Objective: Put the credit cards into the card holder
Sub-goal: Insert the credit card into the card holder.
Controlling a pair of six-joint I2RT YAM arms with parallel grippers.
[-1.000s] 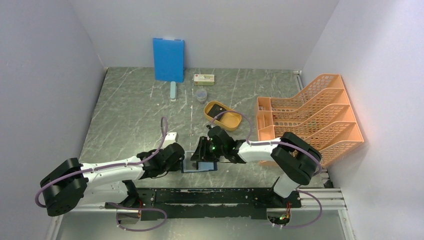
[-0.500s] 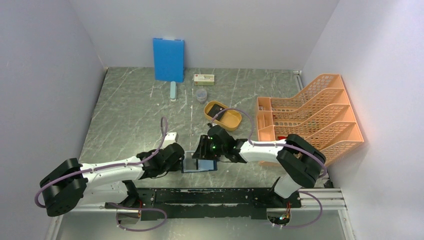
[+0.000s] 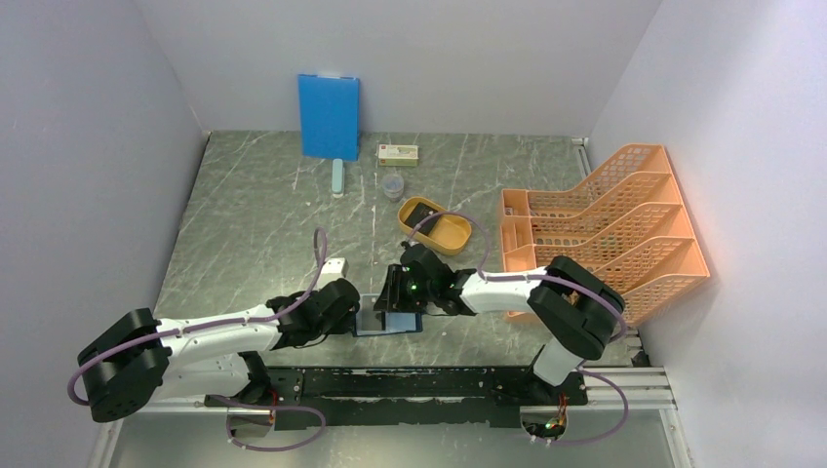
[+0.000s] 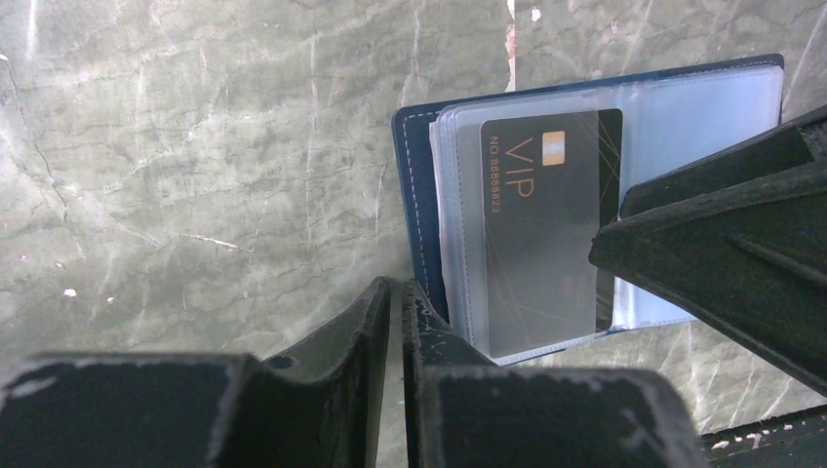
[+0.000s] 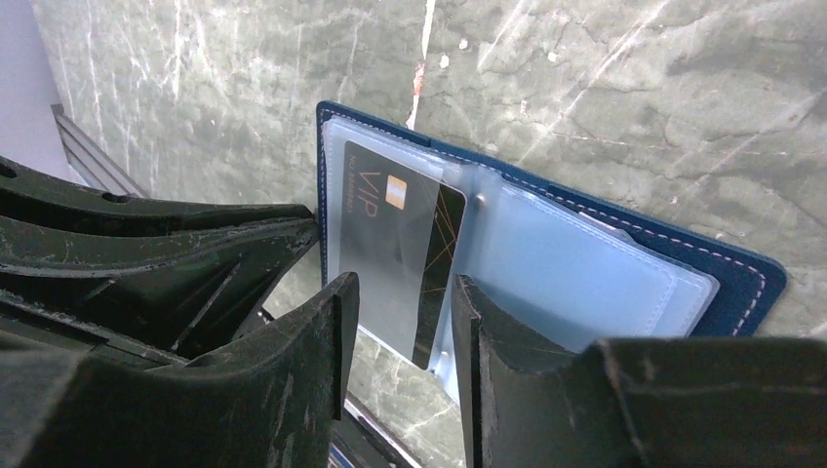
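The card holder [image 3: 388, 323] lies open near the table's front edge, navy outside [image 4: 414, 195] with clear sleeves over light blue [image 5: 585, 263]. A black "VIP" credit card [image 4: 546, 224] sits partly inside the sleeve on the holder's left half, its end sticking out [image 5: 444, 263]. My left gripper [image 4: 400, 288] is shut with nothing between the fingers, its tips at the holder's left edge [image 3: 353, 317]. My right gripper [image 5: 402, 283] is open, its fingers straddling the card's protruding end from above [image 3: 393, 304].
Against the back wall leans a large blue board [image 3: 329, 115], with a small box [image 3: 398, 153], a little cup [image 3: 392, 185] and a pale blue stick [image 3: 337, 177] near it. A yellow-orange oval tray [image 3: 436, 226] sits mid-table. An orange file rack [image 3: 605, 229] fills the right side.
Only the right arm's elbow has shifted slightly. Both grippers and the card holder stay where they were.
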